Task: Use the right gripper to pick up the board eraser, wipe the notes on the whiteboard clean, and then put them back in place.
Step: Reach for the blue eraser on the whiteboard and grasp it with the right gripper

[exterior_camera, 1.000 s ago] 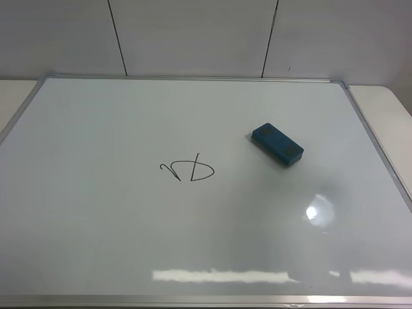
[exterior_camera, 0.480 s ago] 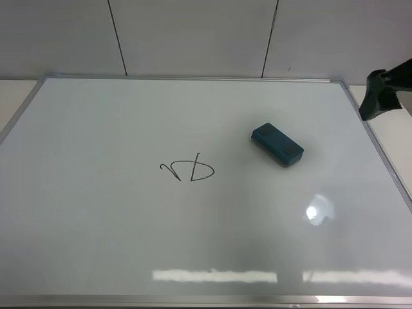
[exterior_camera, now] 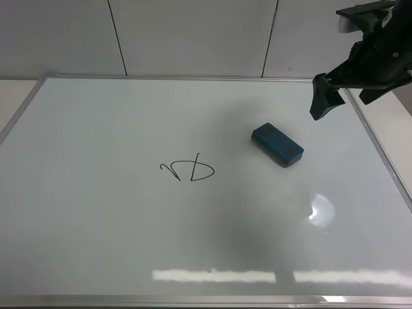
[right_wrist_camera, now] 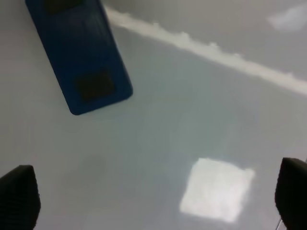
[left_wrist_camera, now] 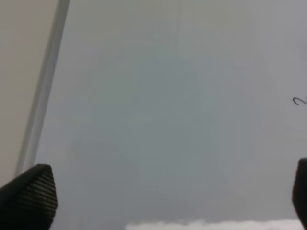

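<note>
The teal-blue board eraser [exterior_camera: 277, 143] lies flat on the whiteboard [exterior_camera: 96, 212], right of the middle. The black notes [exterior_camera: 187, 170] are drawn near the board's centre, left of the eraser. My right gripper [exterior_camera: 322, 100] hangs in the air above the board's far right corner, beyond and to the right of the eraser, not touching it. In the right wrist view the eraser [right_wrist_camera: 79, 52] lies ahead of the open, empty gripper [right_wrist_camera: 156, 201]. In the left wrist view the left gripper [left_wrist_camera: 165, 201] is open over bare board, with a bit of the notes [left_wrist_camera: 300, 100] at the edge.
The board's silver frame [exterior_camera: 373, 138] runs along the right under my right arm. A beige table [exterior_camera: 386, 109] shows beyond it, and a panelled wall [exterior_camera: 193, 38] stands behind. Lamp glare [exterior_camera: 320, 211] lies on the board's near right part.
My right arm has come into view from the right edge and moved left over the board's far right corner. The eraser and the notes have not moved.
</note>
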`<act>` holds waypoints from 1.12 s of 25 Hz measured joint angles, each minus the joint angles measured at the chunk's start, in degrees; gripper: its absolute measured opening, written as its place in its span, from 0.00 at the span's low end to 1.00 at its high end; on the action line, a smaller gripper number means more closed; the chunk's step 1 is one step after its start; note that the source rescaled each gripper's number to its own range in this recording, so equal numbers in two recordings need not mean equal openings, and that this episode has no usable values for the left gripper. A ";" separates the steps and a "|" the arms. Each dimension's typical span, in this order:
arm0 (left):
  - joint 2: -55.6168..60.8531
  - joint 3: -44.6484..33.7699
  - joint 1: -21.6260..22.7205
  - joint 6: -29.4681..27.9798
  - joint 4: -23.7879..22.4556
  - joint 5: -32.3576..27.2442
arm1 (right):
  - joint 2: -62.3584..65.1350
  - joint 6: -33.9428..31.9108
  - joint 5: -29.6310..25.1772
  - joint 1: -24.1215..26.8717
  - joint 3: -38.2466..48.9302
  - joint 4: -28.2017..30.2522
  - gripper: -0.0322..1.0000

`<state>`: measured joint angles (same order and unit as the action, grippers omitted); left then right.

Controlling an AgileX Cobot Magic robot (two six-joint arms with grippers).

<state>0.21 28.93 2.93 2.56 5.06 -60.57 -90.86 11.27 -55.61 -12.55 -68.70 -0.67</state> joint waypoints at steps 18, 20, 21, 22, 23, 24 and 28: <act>0.00 0.00 0.00 0.00 0.00 0.00 | -17.58 12.40 2.79 -1.49 -4.38 -8.28 0.96; 0.00 0.00 0.00 0.00 0.00 0.00 | -18.54 14.29 3.88 -1.54 -4.44 -8.61 0.96; 0.00 0.00 0.00 0.00 0.00 0.00 | -18.96 14.82 4.43 -1.60 -4.44 -8.71 0.96; 0.00 0.00 0.00 0.00 0.00 0.00 | -19.43 15.32 4.87 -1.68 -4.44 -8.76 0.96; 0.00 0.00 0.00 0.00 0.00 0.00 | -19.77 15.71 5.12 -1.73 -4.48 -8.76 0.96; 0.00 0.00 0.00 0.00 0.00 0.00 | -20.20 15.77 5.28 -1.80 -4.56 -8.76 0.96; 0.00 0.00 0.00 0.00 0.00 0.00 | -22.38 15.88 6.20 -1.91 -6.95 -8.94 0.96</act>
<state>0.21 28.93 2.93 2.56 5.06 -60.57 -113.25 27.14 -49.41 -14.45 -75.65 -9.60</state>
